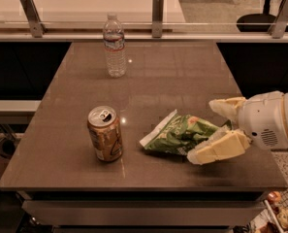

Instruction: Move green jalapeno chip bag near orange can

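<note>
The green jalapeno chip bag [180, 134] lies flat on the brown table [172, 72], right of centre near the front. The orange can [105, 133] stands upright to its left, about a can's width from the bag's near end. My gripper [216, 130] comes in from the right, its cream fingers [218, 149] spread on either side of the bag's right end. The near finger lies against the bag, the far finger [227, 107] stands apart above it.
A clear plastic water bottle [114, 46] stands upright at the back of the table. A rail with metal posts [157, 8] runs behind the table. The table's front edge is close below the can and bag.
</note>
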You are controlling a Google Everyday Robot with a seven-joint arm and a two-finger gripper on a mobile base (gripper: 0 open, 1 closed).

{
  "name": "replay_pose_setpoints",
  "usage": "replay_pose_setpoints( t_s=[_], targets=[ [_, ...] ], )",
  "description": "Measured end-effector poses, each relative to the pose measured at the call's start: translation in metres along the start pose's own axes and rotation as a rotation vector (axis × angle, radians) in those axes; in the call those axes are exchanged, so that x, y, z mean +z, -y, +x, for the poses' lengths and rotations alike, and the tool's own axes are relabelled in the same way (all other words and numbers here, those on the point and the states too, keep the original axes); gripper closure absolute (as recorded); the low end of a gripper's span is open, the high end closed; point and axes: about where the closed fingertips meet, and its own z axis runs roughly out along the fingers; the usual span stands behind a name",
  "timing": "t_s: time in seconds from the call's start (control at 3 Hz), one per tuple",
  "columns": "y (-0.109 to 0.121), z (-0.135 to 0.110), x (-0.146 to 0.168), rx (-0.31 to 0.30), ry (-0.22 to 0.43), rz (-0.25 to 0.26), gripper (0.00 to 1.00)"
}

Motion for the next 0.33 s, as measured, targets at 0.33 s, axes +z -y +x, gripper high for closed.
replay_pose_setpoints(
  t_s=[0.33],
  targets=[
    [0.0000, -0.0001, 0.0000, 0.000, 0.000, 0.000, 0.00]
  ],
)
